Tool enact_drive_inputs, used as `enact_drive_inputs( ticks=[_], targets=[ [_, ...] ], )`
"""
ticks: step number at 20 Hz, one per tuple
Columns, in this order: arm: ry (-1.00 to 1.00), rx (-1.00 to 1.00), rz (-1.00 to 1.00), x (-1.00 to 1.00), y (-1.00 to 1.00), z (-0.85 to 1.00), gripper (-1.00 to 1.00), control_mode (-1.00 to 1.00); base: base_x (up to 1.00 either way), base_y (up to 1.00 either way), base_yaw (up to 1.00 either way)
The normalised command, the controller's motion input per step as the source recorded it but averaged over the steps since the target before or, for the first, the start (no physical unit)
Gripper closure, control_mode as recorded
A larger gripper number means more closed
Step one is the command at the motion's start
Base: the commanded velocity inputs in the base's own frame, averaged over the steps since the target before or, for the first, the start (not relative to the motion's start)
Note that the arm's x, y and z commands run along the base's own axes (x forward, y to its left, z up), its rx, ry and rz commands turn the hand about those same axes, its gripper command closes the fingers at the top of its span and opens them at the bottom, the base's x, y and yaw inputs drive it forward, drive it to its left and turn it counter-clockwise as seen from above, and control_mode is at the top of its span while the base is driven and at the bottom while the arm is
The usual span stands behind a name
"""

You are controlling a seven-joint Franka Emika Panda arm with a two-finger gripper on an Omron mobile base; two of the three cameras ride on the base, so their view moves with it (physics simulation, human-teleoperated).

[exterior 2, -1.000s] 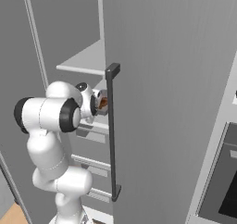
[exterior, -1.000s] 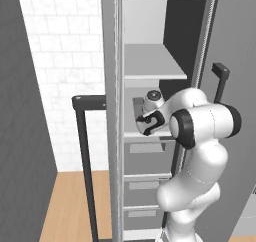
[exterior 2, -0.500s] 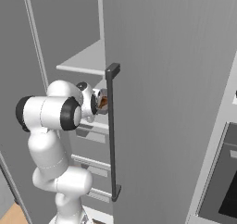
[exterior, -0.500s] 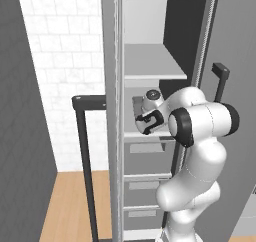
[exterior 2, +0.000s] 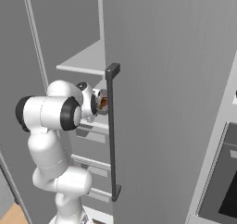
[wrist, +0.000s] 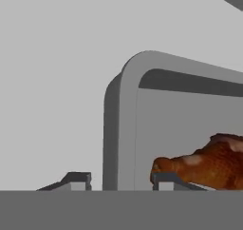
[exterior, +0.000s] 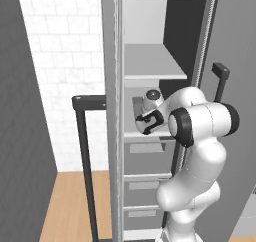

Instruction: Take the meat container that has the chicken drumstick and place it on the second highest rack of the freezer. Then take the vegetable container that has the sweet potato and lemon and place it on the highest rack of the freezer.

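Freezer (exterior: 165, 61) shelf | chicken drumstick (wrist: 204, 165) lies crosswise, narrow end left, hand view

The freezer (exterior: 150, 46) fills the centre and right of the frame, its interior open. A pale shelf, the highest rack (exterior: 152, 66), sits in the upper middle. Below it the white arm (exterior: 200, 131) reaches in from the lower right toward the next shelf. A dark bar handle (exterior: 85, 156) stands at left.

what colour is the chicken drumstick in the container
Glossy reddish-brown with paler patches; the chicken drumstick shows best in the hand view, lying in its grey meat container.
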Motion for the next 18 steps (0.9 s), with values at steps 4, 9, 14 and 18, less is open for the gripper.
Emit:
enact_drive_inputs(
  ticks=[4,9,14,18],
  targets=[
    [0.00,0.00,0.00,0.00,0.00,0.00,-1.00,-1.00,0.00,0.00,0.00],
    [0.00,0.00,0.00,0.00,0.00,0.00,-1.00,-1.00,0.00,0.00,0.00],
    [-0.01,0.00,-0.01,-0.23,-0.06,0.04,-1.00,-1.00,0.00,0.00,0.00],
    [-0.06,0.00,-0.06,-0.44,-0.09,0.25,-1.00,-1.00,0.00,0.00,0.00]
  ],
)
